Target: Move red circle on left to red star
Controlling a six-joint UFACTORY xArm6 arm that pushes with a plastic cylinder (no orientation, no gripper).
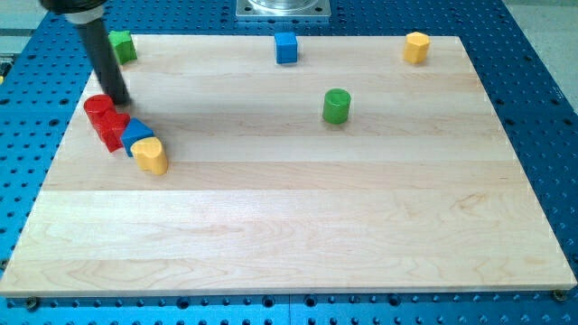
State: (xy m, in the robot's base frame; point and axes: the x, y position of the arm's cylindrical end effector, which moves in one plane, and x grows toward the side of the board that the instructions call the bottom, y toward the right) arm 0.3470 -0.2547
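Camera view: red circle (97,106) sat touching red star (112,130).
Your tip (117,97) was just right of the circle; no hand there, so nothing held.

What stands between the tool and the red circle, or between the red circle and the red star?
Nothing visible does. My tip sits right at the red circle, on its right toward the view's top. The red star lies directly against the circle on its lower right, so no block separates them. The blue block and yellow block lie beyond the star.
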